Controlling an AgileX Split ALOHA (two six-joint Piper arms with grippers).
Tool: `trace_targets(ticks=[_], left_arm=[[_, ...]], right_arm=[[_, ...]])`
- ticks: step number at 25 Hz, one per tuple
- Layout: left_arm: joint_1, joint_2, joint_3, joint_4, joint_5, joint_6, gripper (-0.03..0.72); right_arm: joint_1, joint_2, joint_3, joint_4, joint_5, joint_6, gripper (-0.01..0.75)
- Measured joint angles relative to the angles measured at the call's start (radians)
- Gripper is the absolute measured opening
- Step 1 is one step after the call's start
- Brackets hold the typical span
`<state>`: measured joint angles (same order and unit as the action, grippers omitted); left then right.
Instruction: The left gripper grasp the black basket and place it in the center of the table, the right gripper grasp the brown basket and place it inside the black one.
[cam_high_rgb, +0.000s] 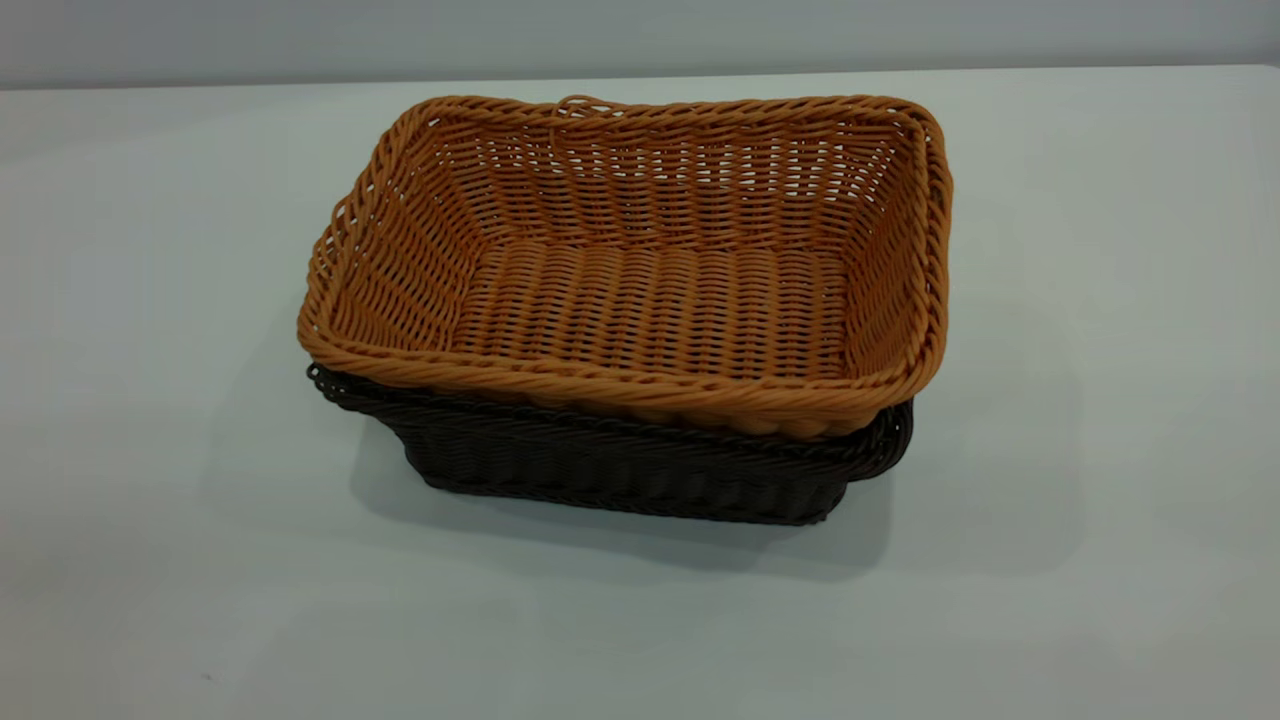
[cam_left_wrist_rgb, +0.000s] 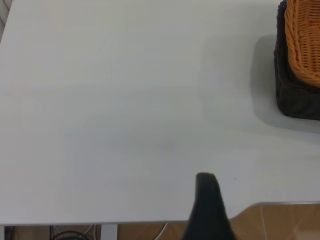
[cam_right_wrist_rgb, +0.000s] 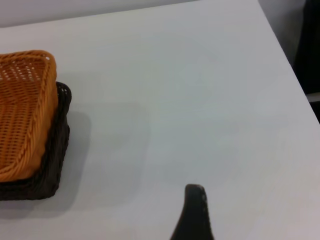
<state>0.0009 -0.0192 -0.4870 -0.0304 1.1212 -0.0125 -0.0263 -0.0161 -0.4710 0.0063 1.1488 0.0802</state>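
Observation:
The brown basket (cam_high_rgb: 640, 270) sits nested inside the black basket (cam_high_rgb: 620, 470) in the middle of the table (cam_high_rgb: 150, 300). Only the black basket's rim and lower wall show under it. Neither gripper is in the exterior view. In the left wrist view the left gripper (cam_left_wrist_rgb: 207, 210) is a blurry black shape over the table's edge, far from the baskets (cam_left_wrist_rgb: 300, 60) and holding nothing. In the right wrist view the right gripper (cam_right_wrist_rgb: 194, 215) is a black tapered shape above the bare table, well apart from the brown basket (cam_right_wrist_rgb: 22, 110) and the black basket (cam_right_wrist_rgb: 50, 160).
The table's edge and the wooden floor (cam_left_wrist_rgb: 285, 222) show beside the left gripper. The table's far corner and a dark object (cam_right_wrist_rgb: 307, 45) lie beyond the right gripper.

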Motion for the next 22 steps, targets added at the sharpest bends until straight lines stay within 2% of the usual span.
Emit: trace_targets(ticks=[22], left_arm=[[0.0, 0.0, 0.0, 0.0, 0.0, -0.001, 0.494]], right_arm=[[0.0, 0.0, 0.0, 0.019, -0.003, 0.006, 0.539]])
